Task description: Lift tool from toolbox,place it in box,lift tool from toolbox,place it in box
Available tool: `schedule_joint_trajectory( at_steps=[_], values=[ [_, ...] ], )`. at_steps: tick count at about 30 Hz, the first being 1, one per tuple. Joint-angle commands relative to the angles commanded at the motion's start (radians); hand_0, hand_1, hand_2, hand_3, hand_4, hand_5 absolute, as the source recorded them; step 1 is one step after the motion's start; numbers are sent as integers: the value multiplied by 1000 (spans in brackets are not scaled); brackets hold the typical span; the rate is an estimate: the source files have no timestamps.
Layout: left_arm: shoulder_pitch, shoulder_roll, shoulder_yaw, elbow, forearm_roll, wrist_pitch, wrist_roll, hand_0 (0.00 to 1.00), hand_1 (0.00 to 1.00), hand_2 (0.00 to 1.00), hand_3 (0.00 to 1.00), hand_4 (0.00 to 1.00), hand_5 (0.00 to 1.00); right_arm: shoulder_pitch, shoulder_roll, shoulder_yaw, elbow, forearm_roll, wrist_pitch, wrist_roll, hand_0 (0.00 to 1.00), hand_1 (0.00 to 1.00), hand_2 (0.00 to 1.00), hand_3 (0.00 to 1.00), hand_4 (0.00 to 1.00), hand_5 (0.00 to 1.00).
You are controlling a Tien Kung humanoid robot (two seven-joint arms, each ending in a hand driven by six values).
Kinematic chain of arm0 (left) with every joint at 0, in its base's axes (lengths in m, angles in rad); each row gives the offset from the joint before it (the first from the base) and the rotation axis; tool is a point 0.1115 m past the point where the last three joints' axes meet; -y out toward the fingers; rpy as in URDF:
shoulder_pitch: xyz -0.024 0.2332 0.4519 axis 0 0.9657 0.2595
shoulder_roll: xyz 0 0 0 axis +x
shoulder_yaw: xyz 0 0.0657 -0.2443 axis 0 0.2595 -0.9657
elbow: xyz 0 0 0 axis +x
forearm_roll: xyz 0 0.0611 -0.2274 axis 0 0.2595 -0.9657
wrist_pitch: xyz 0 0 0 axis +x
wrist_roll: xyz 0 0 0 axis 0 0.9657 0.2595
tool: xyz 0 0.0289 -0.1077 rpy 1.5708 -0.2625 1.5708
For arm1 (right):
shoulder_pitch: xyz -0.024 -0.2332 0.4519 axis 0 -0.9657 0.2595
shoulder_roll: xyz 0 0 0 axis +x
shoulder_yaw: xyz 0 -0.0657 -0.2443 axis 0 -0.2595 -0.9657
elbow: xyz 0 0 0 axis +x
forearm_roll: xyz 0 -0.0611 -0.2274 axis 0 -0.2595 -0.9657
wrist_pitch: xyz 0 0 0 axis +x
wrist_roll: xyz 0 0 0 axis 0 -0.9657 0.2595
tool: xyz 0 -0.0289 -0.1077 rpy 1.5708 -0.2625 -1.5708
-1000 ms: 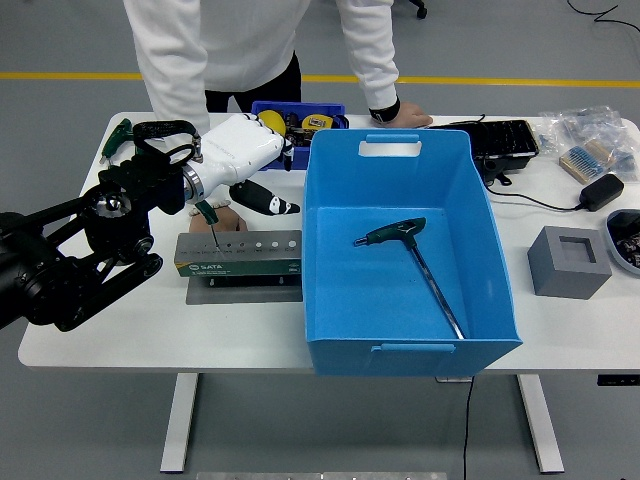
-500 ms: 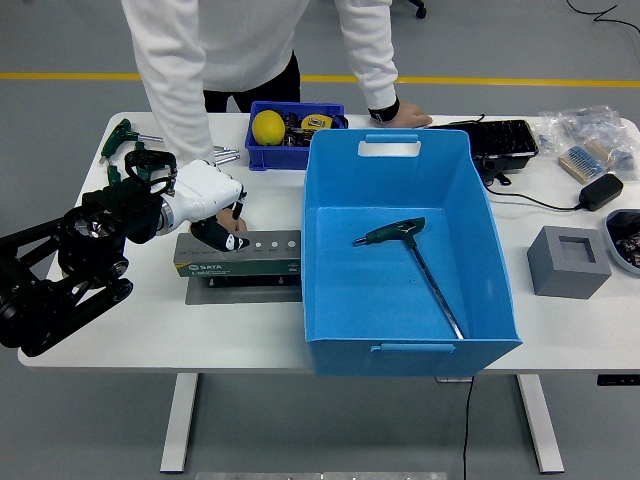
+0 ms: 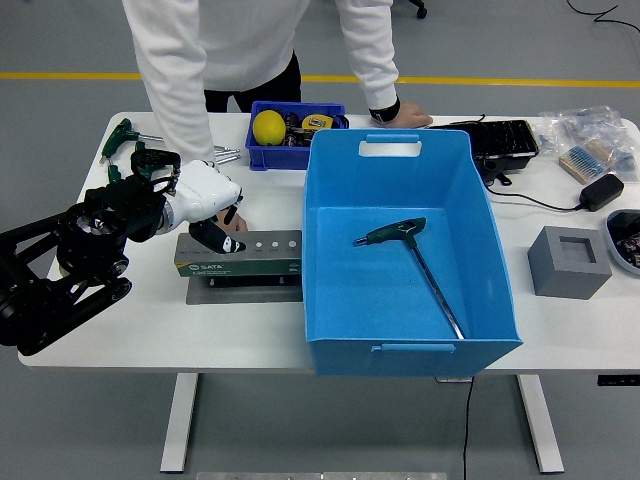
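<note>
Toolbox [image 3: 240, 255] now has the left hand [image 3: 212, 200] lowered onto its left end, fingers curled, apparently pinching the next tool.

Grey floor [image 3: 60, 40], yellow line [image 3: 70, 76]

Light: bright, even, from overhead.
Shadows: soft ones under my left hand [image 3: 208, 195] and inside the blue box [image 3: 400, 300].
Glare: mild on the white table [image 3: 250, 330].
Focus: sharp throughout.
</note>
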State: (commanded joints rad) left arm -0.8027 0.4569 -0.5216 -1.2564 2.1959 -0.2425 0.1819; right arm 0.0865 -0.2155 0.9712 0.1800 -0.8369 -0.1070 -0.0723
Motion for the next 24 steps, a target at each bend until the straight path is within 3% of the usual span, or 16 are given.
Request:
schedule_joint_trajectory(
  at_steps=[10,19,20,24],
  values=[
    [0,6,19,-18,-8,-58,34,857,544,539,414,799,672,0,0,7,0,-5,0,-1,735,668,718,666,929,817],
    [-3,8,35,-7,3,-74,44,857,528,526,400,797,675,2,0,11,0,-9,0,0,737,669,719,666,929,816],
    [-3,9,36,-7,3,-74,43,853,495,447,365,794,681,2,0,12,0,-10,0,-1,736,669,718,666,929,816],
    [-5,9,39,-7,5,-74,42,853,495,447,365,794,681,2,1,13,0,-11,0,-1,736,669,718,666,929,816]
  ],
)
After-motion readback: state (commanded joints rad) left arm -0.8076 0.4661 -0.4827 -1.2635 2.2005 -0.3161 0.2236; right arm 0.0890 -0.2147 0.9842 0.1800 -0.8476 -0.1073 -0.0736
